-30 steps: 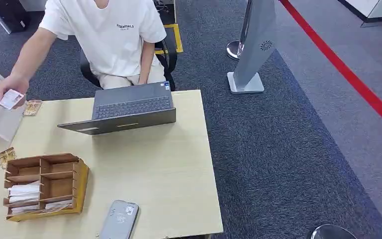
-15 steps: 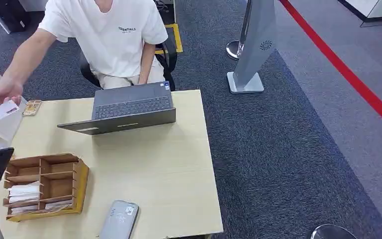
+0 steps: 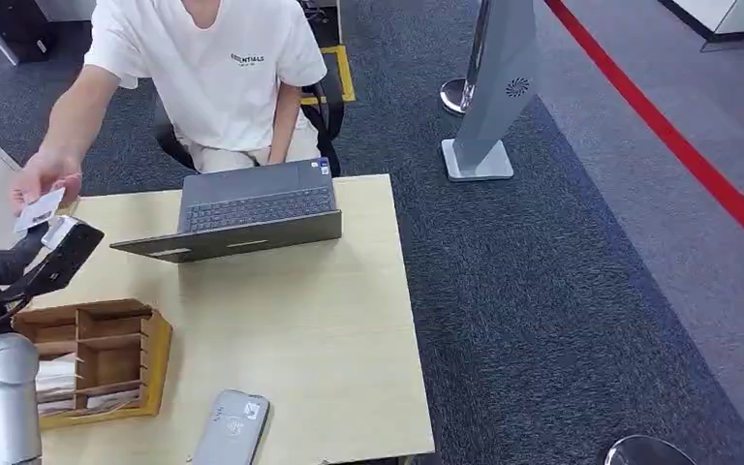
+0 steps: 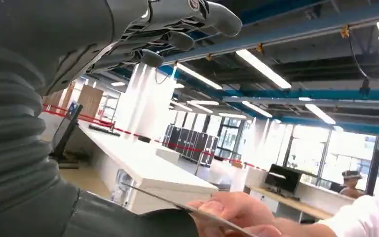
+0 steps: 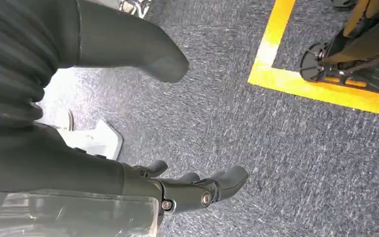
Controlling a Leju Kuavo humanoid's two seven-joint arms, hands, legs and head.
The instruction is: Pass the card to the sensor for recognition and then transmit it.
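A person seated behind the table holds out a white card (image 3: 39, 208) in one hand (image 3: 46, 178) at the table's far left corner. My left hand (image 3: 53, 262) is raised just below and beside that card, dark palm turned toward it and fingers apart. In the left wrist view the card's thin edge (image 4: 187, 211) lies just over my thumb (image 4: 128, 223), still pinched by the person's fingers (image 4: 237, 210); my fingers (image 4: 177, 29) stand far off it. The grey card sensor (image 3: 232, 426) lies at the table's near edge. My right hand (image 5: 79, 168) hangs over the carpet with nothing in it.
A wooden compartment box (image 3: 92, 358) with papers stands near my left arm on the light wooden table (image 3: 329, 320). An open grey laptop (image 3: 252, 208) sits before the person. A grey standing post (image 3: 494, 97) and a red barrier belt (image 3: 678, 145) are to the right.
My left arm has risen into view from the lower left up to the person's hand. The person has brought the card in toward my hand.
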